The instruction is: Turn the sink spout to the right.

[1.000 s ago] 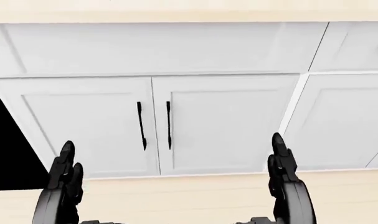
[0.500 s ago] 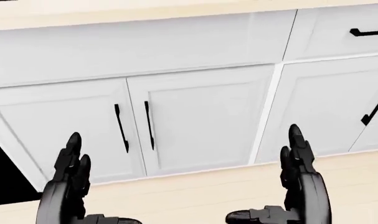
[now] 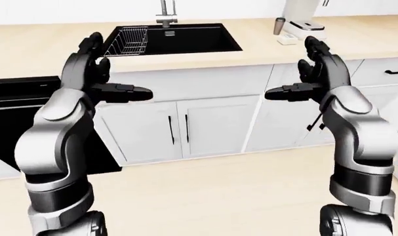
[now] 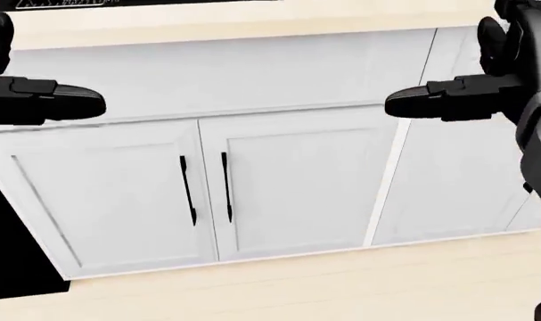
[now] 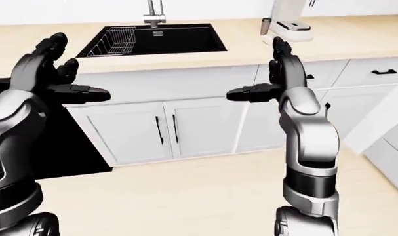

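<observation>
Fingers spread and holding nothing, the left hand [image 3: 93, 66] hangs at the left of the left-eye view, thumb jutting inward. Right of it, top centre, the sink [image 3: 176, 39] sits dark in the counter, a wire rack [image 3: 128, 40] in its left part; the spout [image 3: 164, 12] rises at its upper rim, its top cropped. It looks rigid and metal, likely slick; take it on the neck. At right, the right hand [image 3: 320, 71] is likewise splayed and empty.

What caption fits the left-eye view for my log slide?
Both hands, left hand and right hand, raised open before the black sink, faucet untouched.
</observation>
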